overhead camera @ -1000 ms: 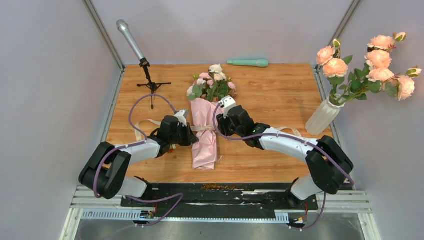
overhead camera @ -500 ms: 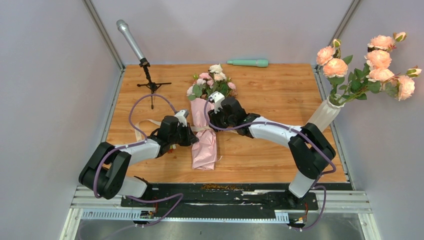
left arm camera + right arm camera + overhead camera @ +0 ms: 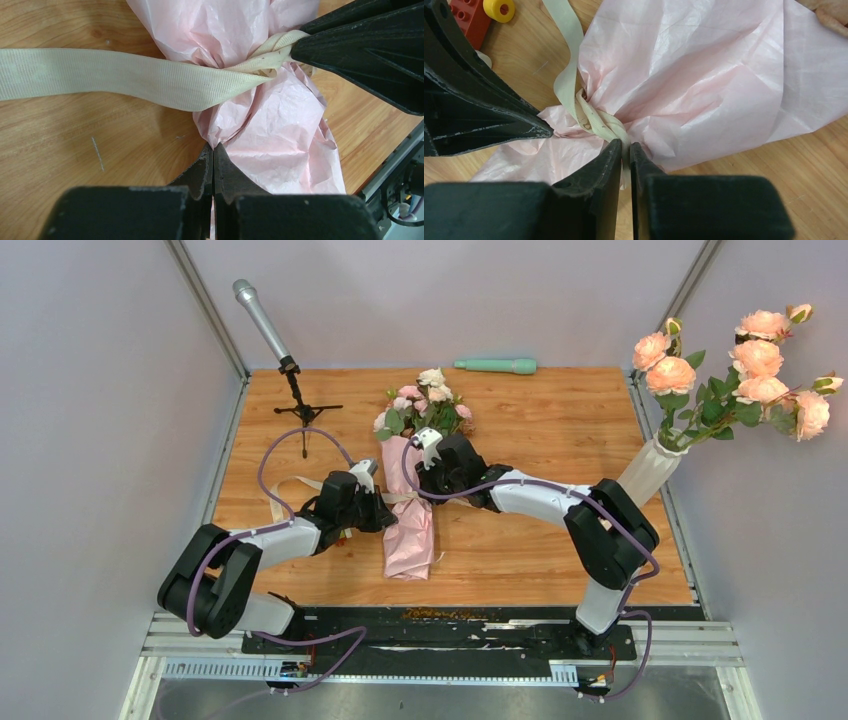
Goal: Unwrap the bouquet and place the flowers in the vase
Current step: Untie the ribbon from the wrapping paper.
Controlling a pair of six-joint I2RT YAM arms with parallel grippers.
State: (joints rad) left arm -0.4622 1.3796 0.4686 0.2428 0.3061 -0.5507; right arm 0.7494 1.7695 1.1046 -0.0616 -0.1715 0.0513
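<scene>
Pink crinkled-paper bouquet of small roses (image 3: 410, 515) lying on the wooden table (image 3: 560, 440), cream ribbon (image 3: 599, 122) tied round its waist, my right gripper (image 3: 625, 147) clamped on that ribbon, my left gripper (image 3: 213, 150) pressed together against its paper, white ribbed vase (image 3: 645, 472) well right of it.

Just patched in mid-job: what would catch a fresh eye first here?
The pink-paper bouquet lies dead centre, tied with a cream ribbon: the right end effector pinches the knot, and the left end effector is shut on the paper. Far right, peach roses fill the white vase.
</scene>
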